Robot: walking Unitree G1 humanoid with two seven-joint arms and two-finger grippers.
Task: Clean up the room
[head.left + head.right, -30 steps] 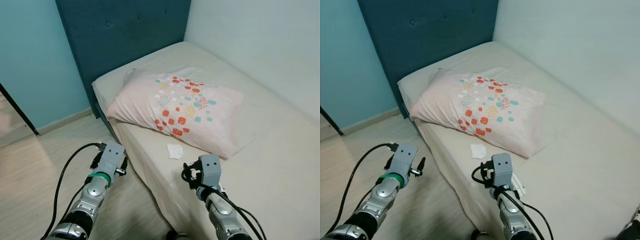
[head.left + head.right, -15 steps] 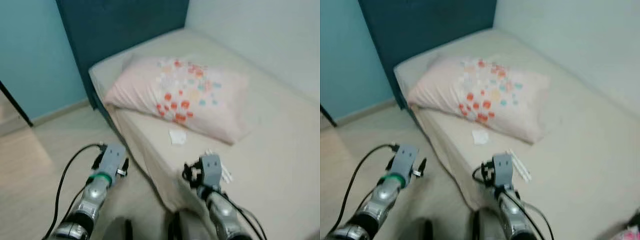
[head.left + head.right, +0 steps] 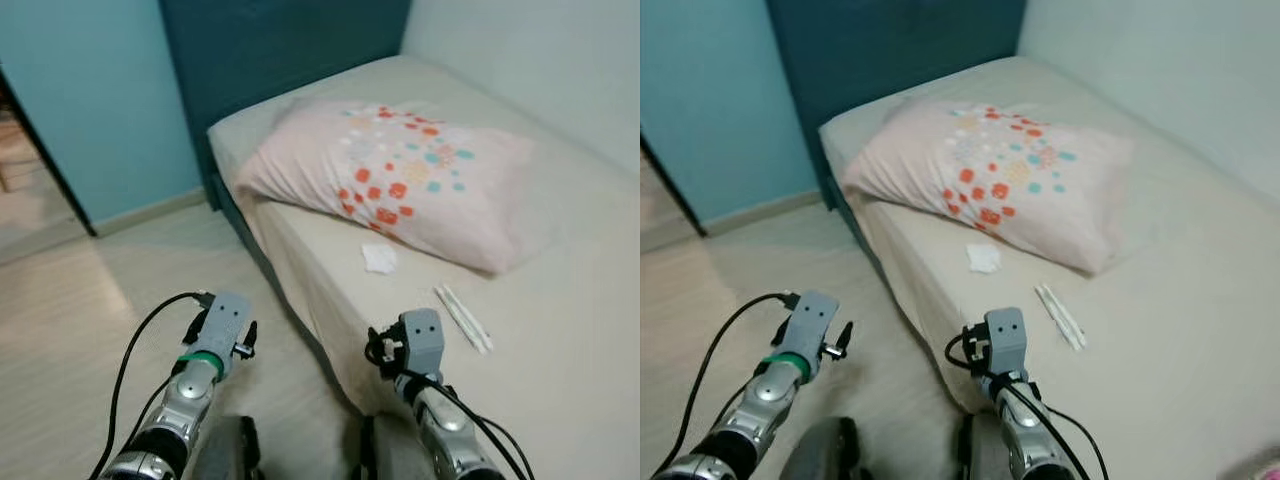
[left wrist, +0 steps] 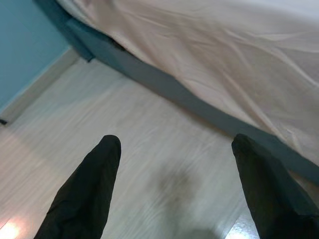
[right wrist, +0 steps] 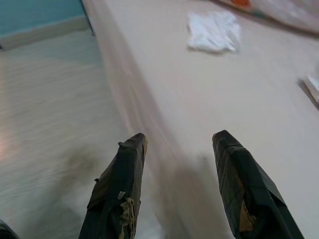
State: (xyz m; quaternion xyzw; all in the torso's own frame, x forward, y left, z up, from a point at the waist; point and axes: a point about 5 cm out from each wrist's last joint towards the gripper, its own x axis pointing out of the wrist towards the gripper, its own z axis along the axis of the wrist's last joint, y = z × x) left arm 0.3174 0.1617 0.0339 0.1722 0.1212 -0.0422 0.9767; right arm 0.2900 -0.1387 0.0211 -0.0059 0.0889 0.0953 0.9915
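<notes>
View has shifted versus a second ago: the camera has swung and moved slightly closer to the bed (image 3: 560, 330), so this is robot motion, not the objects moving. Blur from half a second ago is gone, so the base looks to be settling.

New in frame: a pair of white sticks (image 3: 462, 317) on the bed, just below the pillow (image 3: 400, 180)'s lower edge. Crumpled white tissue (image 3: 379, 257) lies on the sheet just beside the pillow's near edge, between pillow and mattress side.

Right hand (image 5: 179, 186) is open, holding nothing, hovering at the bed's edge with the tissue ahead of its fingers. Left hand (image 4: 177, 189) is wide open, empty, over the floor (image 3: 90, 320) beside the bed.

Judgement: two litter items now reachable; tissue is the likely first pick for the right hand.
</notes>
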